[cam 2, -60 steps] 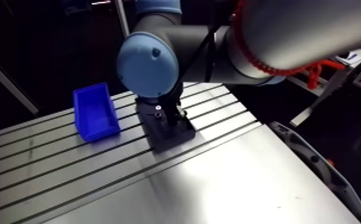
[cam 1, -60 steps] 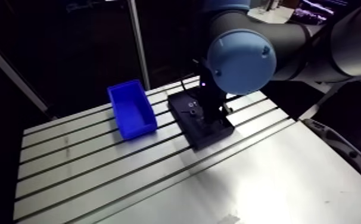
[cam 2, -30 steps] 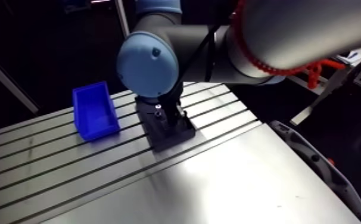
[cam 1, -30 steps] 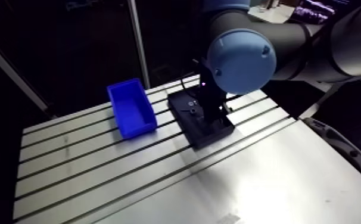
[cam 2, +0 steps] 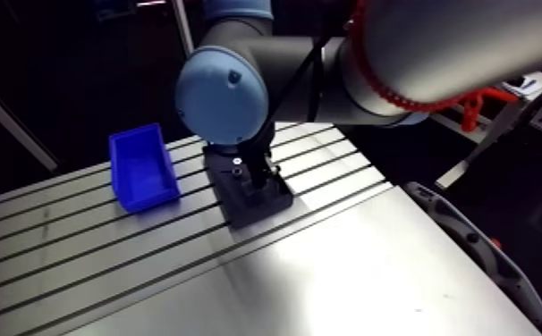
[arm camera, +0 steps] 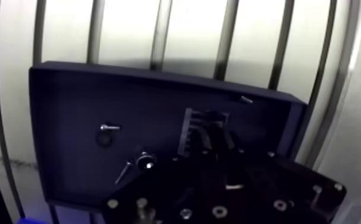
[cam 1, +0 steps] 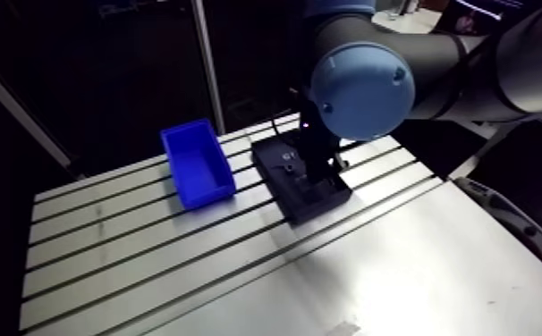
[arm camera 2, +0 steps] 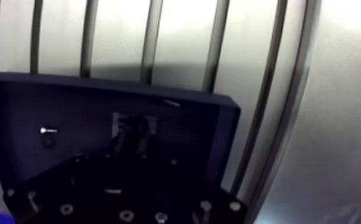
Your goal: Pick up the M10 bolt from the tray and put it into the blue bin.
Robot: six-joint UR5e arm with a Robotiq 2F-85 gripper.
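Observation:
The black tray (cam 1: 324, 204) lies on the slotted table, with the blue bin (cam 1: 198, 163) a short way to its left; the bin looks empty. My gripper (cam 1: 313, 174) is down inside the tray. In the wrist view the gripper (arm camera: 209, 134) is dark against the tray floor (arm camera: 75, 113), so its state does not show. Beside it lie a small screw (arm camera: 108, 127) and a round-headed fastener (arm camera: 145, 159). I cannot tell which piece is the M10 bolt, or whether anything is held.
The table (cam 1: 149, 259) runs in long slots from left to right. My arm's large wrist joint (cam 1: 362, 89) hangs over the tray's far side. The tray's raised walls (arm camera: 159, 74) enclose the gripper.

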